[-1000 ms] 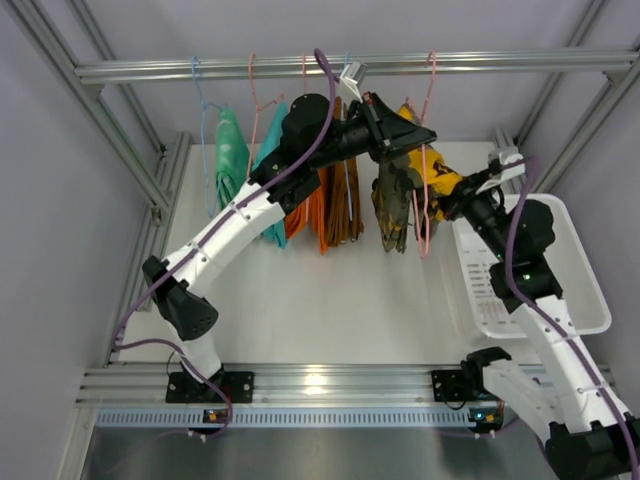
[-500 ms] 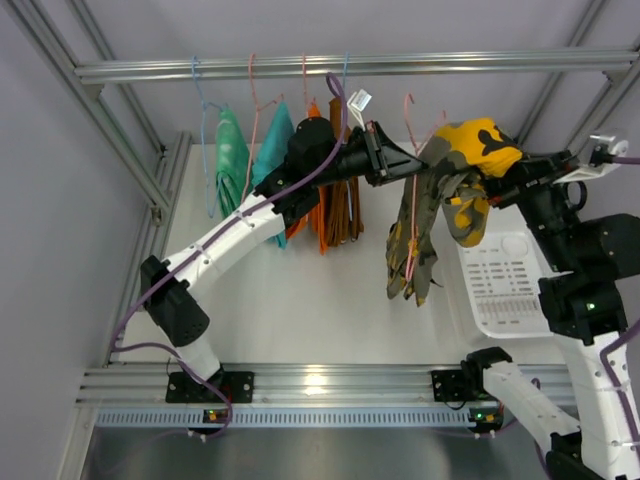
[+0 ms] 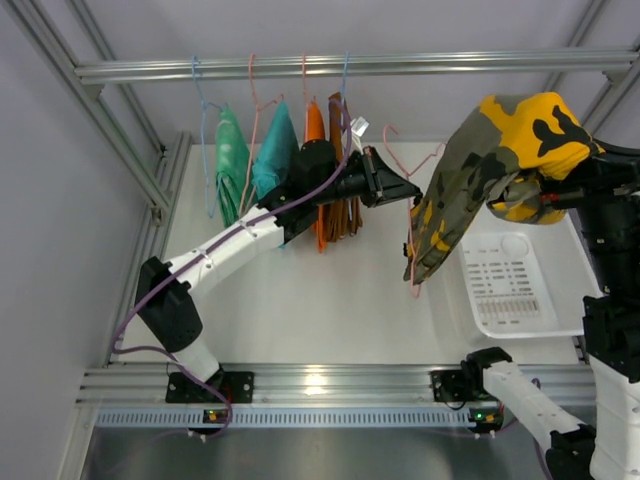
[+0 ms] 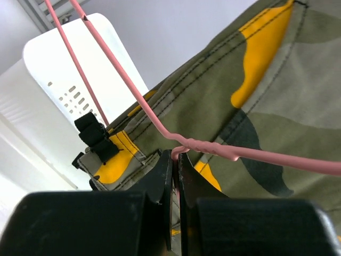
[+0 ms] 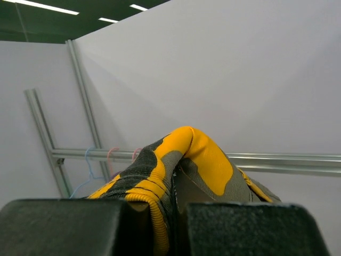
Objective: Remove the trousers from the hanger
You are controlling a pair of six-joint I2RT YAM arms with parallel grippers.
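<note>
The yellow-and-dark patterned trousers (image 3: 500, 160) hang from my right gripper (image 5: 176, 194), which is shut on a fold of the cloth (image 5: 197, 154) and holds it high over the right side. Their lower end still drapes over the pink hanger (image 3: 410, 250). My left gripper (image 3: 400, 187) is shut on the hanger's twisted neck (image 4: 205, 146), off the rail, with the trousers (image 4: 266, 106) right behind it. The green (image 3: 232, 165), teal (image 3: 272, 150), orange (image 3: 315, 125) and brown trousers (image 3: 345, 215) hang on hangers from the rail (image 3: 450, 65).
A white slotted basket (image 3: 510, 290) sits on the table at the right, below the lifted trousers, and also shows in the left wrist view (image 4: 64, 64). Aluminium frame posts (image 3: 110, 120) run along the left side and the back.
My right gripper has lifted the patterned trousers up and to the right, drawing them along the pink hanger. My left gripper has carried the hanger off the rail, down and forward.
</note>
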